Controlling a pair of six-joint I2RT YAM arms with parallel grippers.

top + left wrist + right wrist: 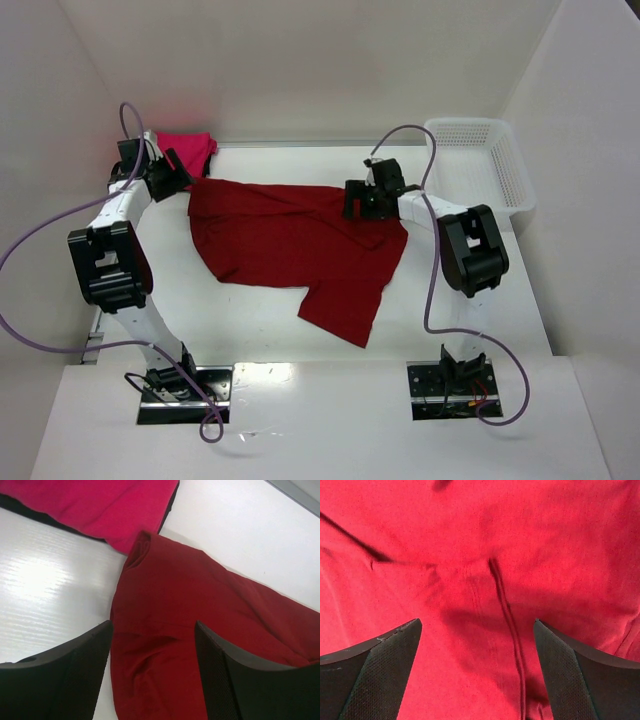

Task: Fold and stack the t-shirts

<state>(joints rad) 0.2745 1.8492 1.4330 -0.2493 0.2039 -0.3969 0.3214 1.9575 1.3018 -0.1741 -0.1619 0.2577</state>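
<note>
Though rumpled, crimson t-shirt point(290, 240) on table point(250, 335)

Crimson t-shirt point(200, 590) touches magenta t-shirt point(100, 505) — end effector point(152, 630) spread.

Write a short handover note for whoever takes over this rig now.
The left tool is open over the far left corner of the red shirt. The right tool is open over its far right part. Neither holds cloth. The red shirt lies spread and wrinkled in the middle. The pink shirt, seemingly folded, sits at the far left. To do: fold the red shirt, stack both.
</note>
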